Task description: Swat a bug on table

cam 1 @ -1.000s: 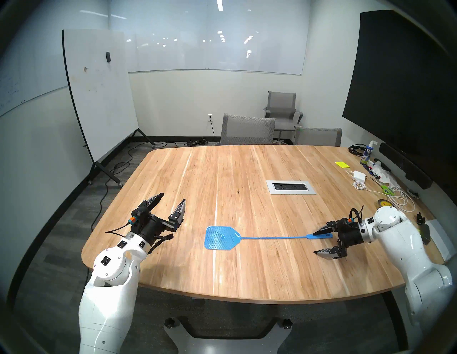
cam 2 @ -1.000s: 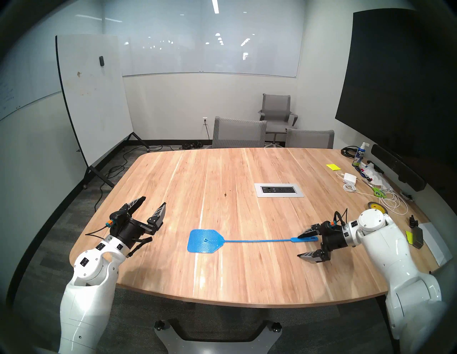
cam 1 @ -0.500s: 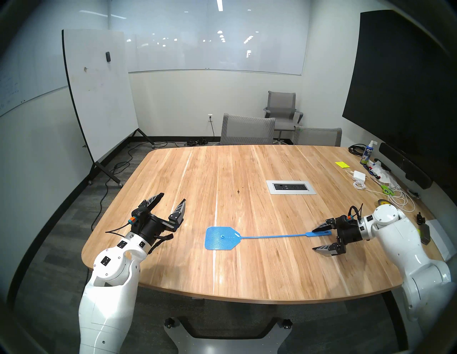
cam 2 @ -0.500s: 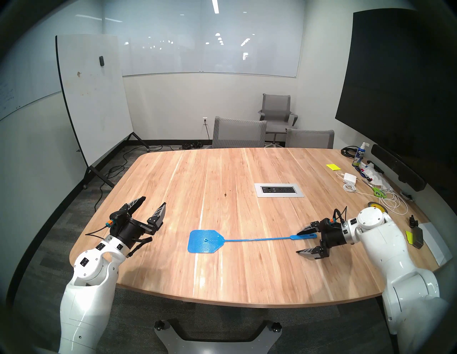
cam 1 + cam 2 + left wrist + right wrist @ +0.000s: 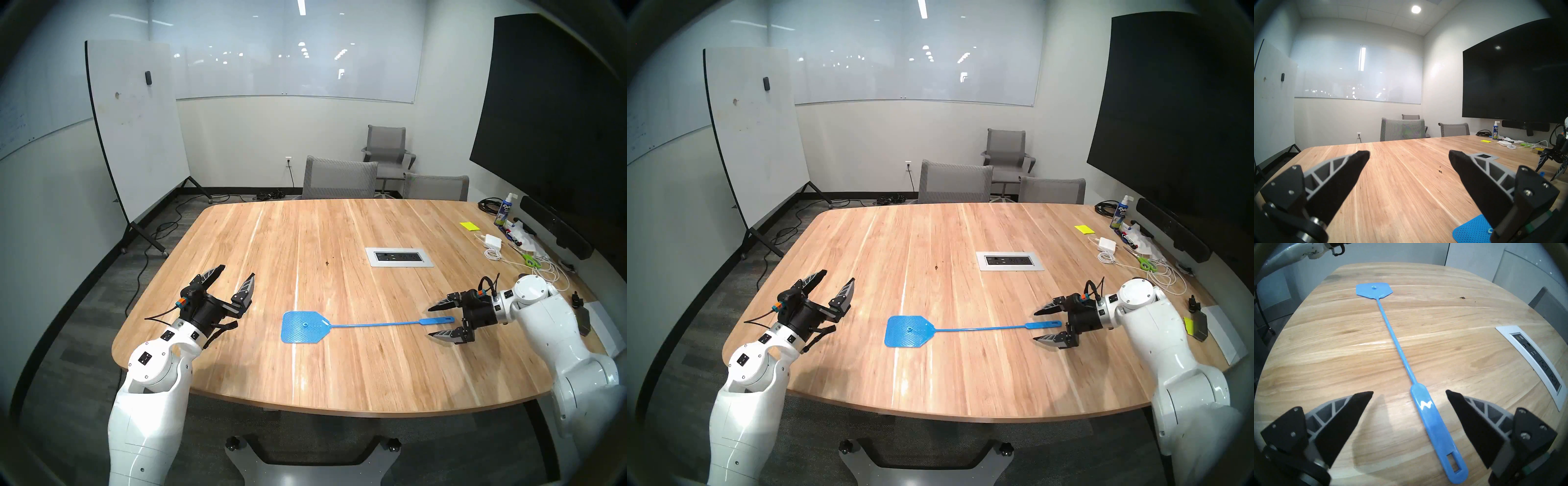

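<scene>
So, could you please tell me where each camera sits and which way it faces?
Head stereo pair: high, looking down the light-brown wooden table; both arms show, left gripper and right gripper open.
Left wrist: low, level across the table toward grey chairs; own fingers.
Right wrist: angled down along the blue plastic fly swatter; own fingers.
Shared: both wrist views show the tiny dark bug.

White arms (image 5: 543, 325), black claws (image 5: 236, 273)

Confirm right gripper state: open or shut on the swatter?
Open. The right gripper has its fingers spread to either side of the blue swatter handle, neither touching it; the swatter lies flat on the table.
</scene>
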You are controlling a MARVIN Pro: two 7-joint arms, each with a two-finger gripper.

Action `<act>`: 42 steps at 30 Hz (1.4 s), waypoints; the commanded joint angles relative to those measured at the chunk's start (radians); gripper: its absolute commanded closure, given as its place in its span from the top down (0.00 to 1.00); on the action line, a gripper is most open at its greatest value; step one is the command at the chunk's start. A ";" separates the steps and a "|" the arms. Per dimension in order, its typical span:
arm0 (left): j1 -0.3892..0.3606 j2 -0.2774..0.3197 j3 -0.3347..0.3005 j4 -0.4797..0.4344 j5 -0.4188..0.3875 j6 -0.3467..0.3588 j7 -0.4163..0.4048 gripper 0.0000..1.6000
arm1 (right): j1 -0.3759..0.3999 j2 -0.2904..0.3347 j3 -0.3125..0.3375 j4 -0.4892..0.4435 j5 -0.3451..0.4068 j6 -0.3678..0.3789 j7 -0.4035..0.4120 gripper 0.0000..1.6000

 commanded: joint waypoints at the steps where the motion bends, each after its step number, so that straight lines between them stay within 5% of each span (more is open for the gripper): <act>1: -0.002 0.002 0.000 -0.020 0.002 0.001 0.000 1.00 | 0.031 -0.008 -0.001 0.016 -0.006 -0.004 -0.006 1.00; 38: -0.002 0.002 -0.001 -0.020 0.002 0.001 0.000 1.00 | 0.151 -0.049 -0.038 0.200 -0.104 -0.044 0.006 1.00; 39: -0.002 0.002 -0.001 -0.020 0.002 0.001 0.000 1.00 | 0.149 -0.047 -0.037 0.196 -0.103 -0.041 0.009 0.89; 40: -0.002 0.002 -0.001 -0.020 0.002 0.001 0.000 1.00 | 0.147 -0.045 -0.036 0.192 -0.103 -0.040 0.011 0.47; 41: -0.002 0.002 -0.001 -0.020 0.002 0.001 0.000 1.00 | 0.145 -0.043 -0.035 0.187 -0.103 -0.038 0.013 0.40; 42: -0.002 0.001 -0.001 -0.020 0.002 0.001 0.000 1.00 | 0.143 -0.041 -0.033 0.183 -0.104 -0.036 0.015 0.16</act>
